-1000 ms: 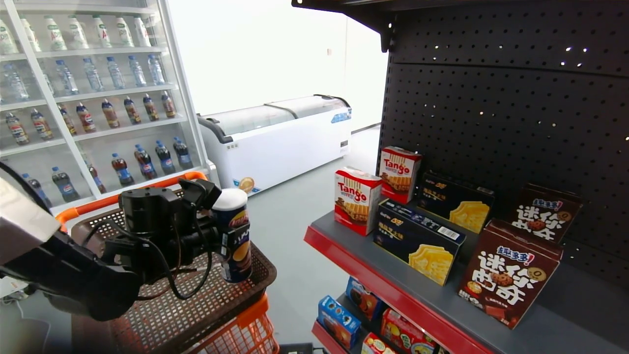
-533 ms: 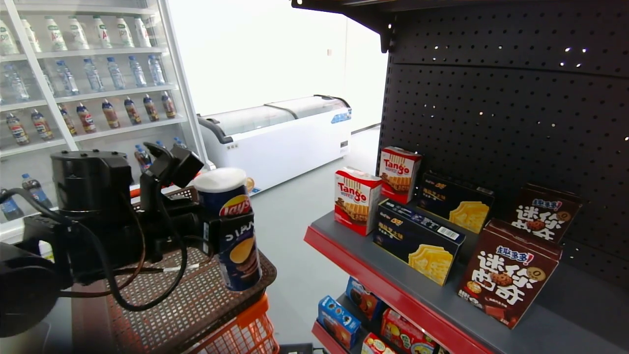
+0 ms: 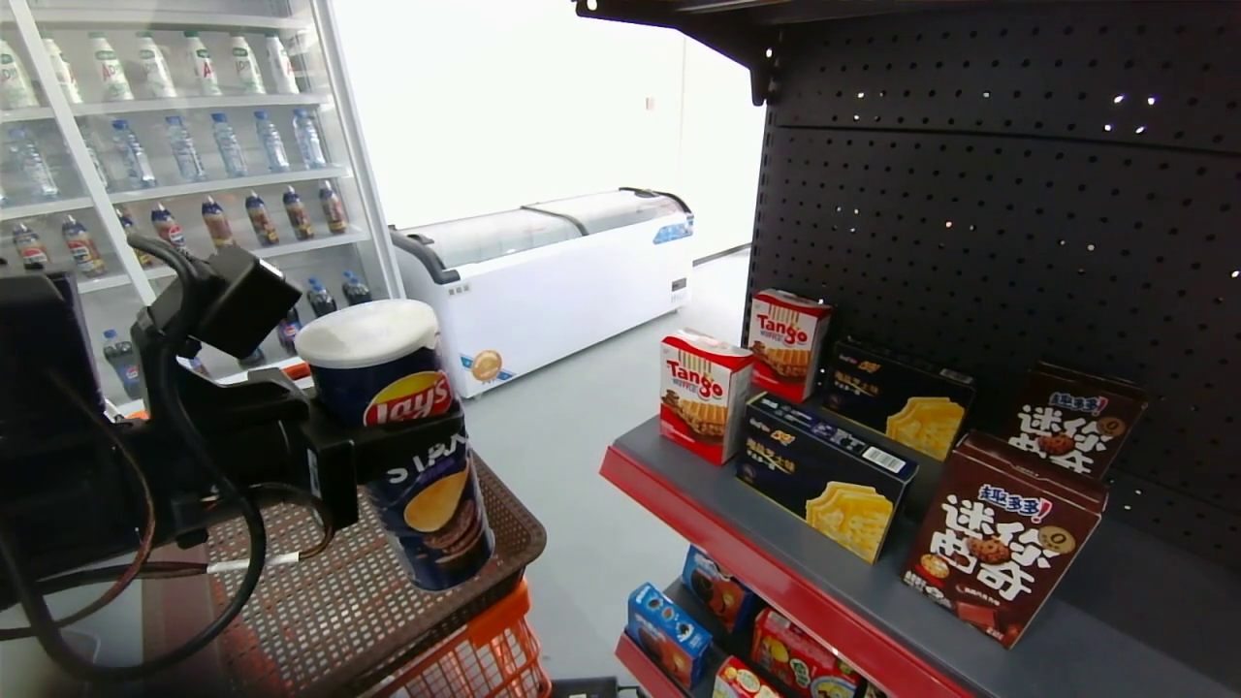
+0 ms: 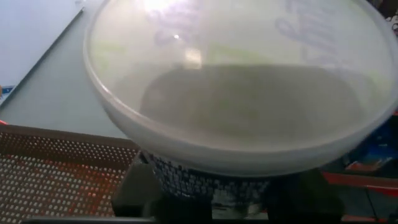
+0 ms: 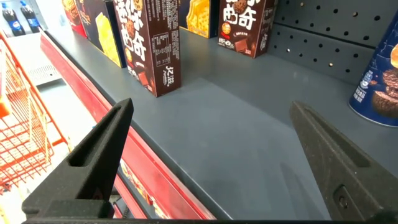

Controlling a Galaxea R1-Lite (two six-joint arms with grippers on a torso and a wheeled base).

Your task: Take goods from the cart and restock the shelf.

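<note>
now, the left end effector [image 3: 388,454] grasps the chip can [image 3: 383,383] upright above the cart [image 3: 339,606], the shelf [image 3: 843,574] lying toward three o'clock, nearer the released right end effector [image 5: 211,152].

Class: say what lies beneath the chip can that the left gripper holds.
Beneath the chip can, clamped by the left gripper, lies the cart's brown mesh basket. The can hides the patch directly below it.

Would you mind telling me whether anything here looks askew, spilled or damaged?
Nothing looks spilled or damaged. The dark blue chip can with a white lid hangs slightly tilted, clamped in the left gripper above the brown mesh cart basket.
</note>
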